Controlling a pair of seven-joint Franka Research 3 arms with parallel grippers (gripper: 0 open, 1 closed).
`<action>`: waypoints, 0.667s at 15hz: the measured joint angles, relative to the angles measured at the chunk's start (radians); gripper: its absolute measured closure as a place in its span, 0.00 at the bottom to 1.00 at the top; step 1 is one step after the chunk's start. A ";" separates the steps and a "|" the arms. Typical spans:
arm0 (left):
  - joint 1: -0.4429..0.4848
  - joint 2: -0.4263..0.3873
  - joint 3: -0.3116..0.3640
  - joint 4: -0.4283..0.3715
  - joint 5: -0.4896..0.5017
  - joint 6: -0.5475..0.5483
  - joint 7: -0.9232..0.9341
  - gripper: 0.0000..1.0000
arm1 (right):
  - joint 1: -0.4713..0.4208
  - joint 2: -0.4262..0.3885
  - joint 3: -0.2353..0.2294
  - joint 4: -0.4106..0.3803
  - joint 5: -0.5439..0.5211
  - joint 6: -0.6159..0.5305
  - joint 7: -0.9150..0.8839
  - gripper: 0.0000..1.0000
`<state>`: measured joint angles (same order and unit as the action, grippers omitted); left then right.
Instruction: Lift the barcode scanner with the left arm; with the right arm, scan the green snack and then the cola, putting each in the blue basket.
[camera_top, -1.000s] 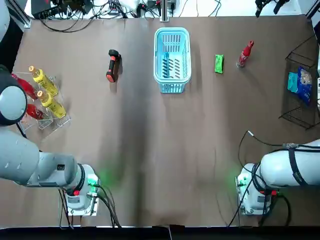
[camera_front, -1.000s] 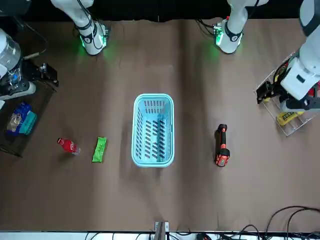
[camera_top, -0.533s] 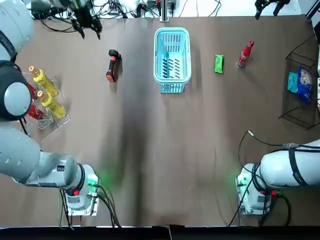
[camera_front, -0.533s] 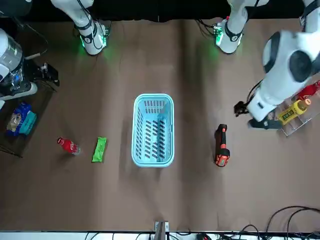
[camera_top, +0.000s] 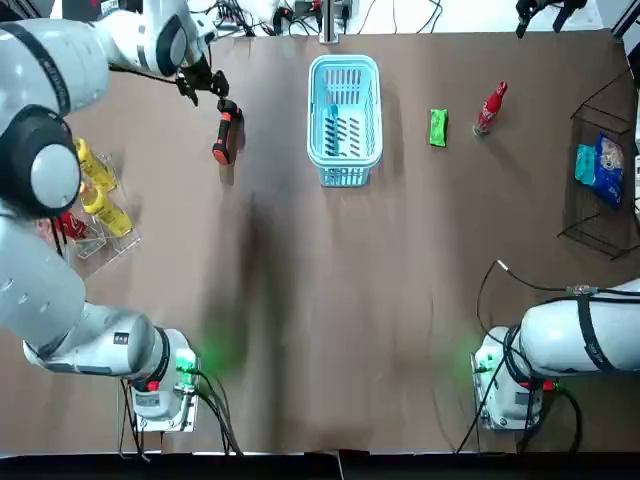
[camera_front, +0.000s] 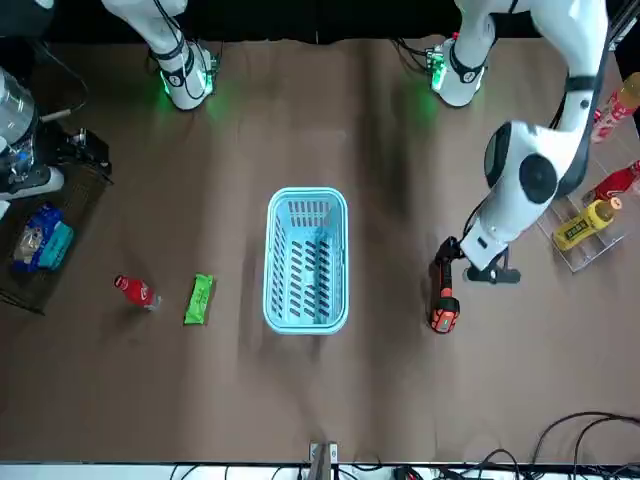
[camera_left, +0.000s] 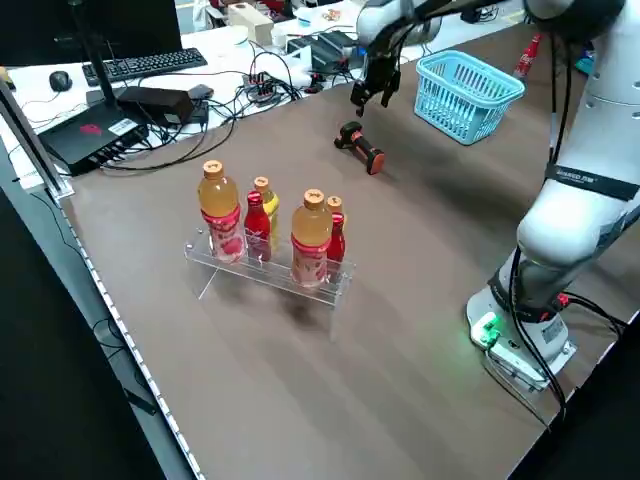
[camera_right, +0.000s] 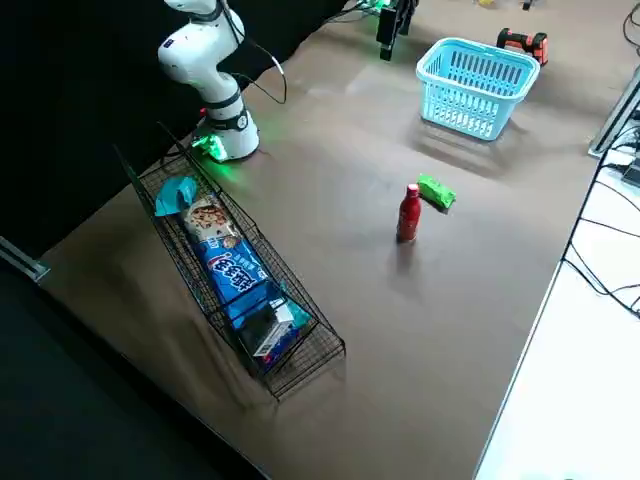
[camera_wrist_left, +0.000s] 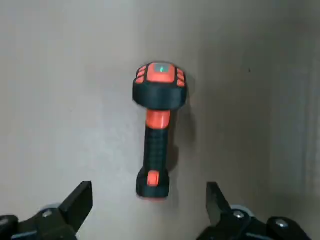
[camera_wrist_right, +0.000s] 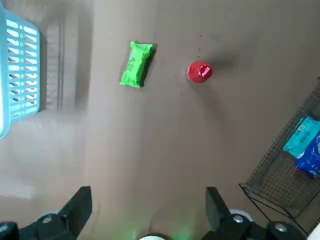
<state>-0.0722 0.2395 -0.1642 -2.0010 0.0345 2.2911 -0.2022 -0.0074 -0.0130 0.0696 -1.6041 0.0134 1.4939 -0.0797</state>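
The left gripper (camera_top: 203, 83) is held above the table (camera_wrist_left: 60, 75), its 2 fingers (camera_wrist_left: 80, 197) spread wide, gripping nothing. The barcode scanner (camera_wrist_left: 157, 130) lies flat just ahead, centred between them, its long axis pointing away: handle butt nearest, head farthest. Beyond are the blue basket (camera_top: 345, 62), green snack (camera_top: 438, 127) and cola (camera_top: 489, 108), overlooked by the right gripper (camera_wrist_right: 148, 195), likewise open.
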 joint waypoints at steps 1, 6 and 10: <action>0.000 0.033 0.000 -0.001 0.000 0.052 -0.001 0.00 | -0.003 0.000 0.000 0.000 -0.001 0.003 0.000 0.00; -0.007 0.205 0.000 0.002 0.000 0.259 -0.028 0.00 | -0.027 -0.001 0.000 -0.001 -0.003 0.043 0.000 0.00; -0.029 0.255 0.000 0.015 0.000 0.261 -0.042 0.00 | -0.037 -0.001 -0.001 0.000 -0.003 0.044 0.000 0.00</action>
<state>-0.1009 0.4946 -0.1644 -1.9860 0.0345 2.5522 -0.2438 -0.0444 -0.0144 0.0691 -1.6046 0.0106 1.5376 -0.0797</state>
